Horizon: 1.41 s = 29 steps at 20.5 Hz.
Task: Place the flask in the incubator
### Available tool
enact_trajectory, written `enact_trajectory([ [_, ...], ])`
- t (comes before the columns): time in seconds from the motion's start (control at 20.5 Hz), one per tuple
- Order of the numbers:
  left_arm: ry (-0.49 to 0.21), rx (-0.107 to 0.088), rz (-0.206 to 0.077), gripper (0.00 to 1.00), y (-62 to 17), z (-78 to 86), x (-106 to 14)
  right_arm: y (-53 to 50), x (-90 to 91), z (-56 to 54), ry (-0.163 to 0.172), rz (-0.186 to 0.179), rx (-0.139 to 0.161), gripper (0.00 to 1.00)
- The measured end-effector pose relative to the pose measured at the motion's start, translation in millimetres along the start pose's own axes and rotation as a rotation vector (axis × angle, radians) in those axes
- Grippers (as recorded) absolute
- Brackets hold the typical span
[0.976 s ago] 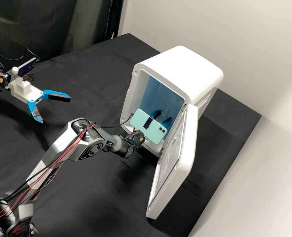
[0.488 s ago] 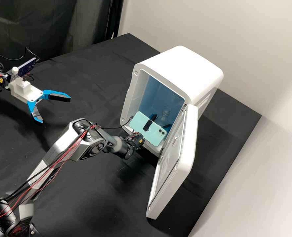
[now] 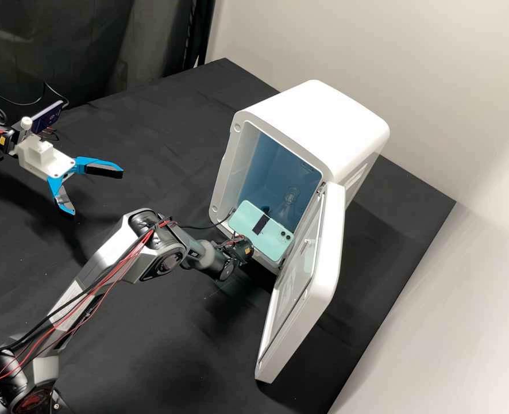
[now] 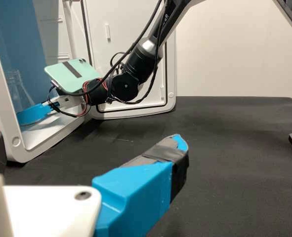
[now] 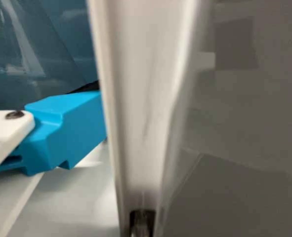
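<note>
The flask [image 3: 289,198] stands upright deep inside the incubator [image 3: 323,123]. The right gripper [image 4: 37,111] lies low just before it; we cannot tell whether its fingers are parted or on the glass. The left gripper [image 3: 93,190], fingers apart, hovers well apart. We judge the step to be release: part fully, then back straight out, clear of the door [image 3: 300,287].

Cam setup, three views
High cam looks forward and down over the worktop [image 3: 151,144] at the incubator [image 3: 323,121]; left wrist cam sits low, well back, facing the same incubator's open side; right wrist cam is jammed against its white edge [image 5: 141,123].
</note>
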Motion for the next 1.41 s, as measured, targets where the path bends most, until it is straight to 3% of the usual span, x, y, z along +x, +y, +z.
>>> enact_trajectory([
  [0.29, 0.000, 0.000, 0.000, 1.00, 0.0, 0.0, 0.0, -1.5, 0.0, -0.5, 0.005, -0.016, -0.019, 1.00],
  [0.98, 0.000, 0.000, 0.000, 1.00, 0.0, 0.0, 0.0, -1.9, -0.3, -0.1, 0.004, -0.017, -0.011, 1.00],
  [1.17, 0.000, 0.000, 0.000, 1.00, 0.0, 0.0, 0.0, -3.7, -0.8, -0.1, 0.010, -0.030, -0.020, 1.00],
  [1.41, 0.000, 0.000, 0.000, 1.00, 0.0, 0.0, 0.0, -3.9, -0.9, -0.3, 0.012, -0.030, -0.009, 1.00],
])
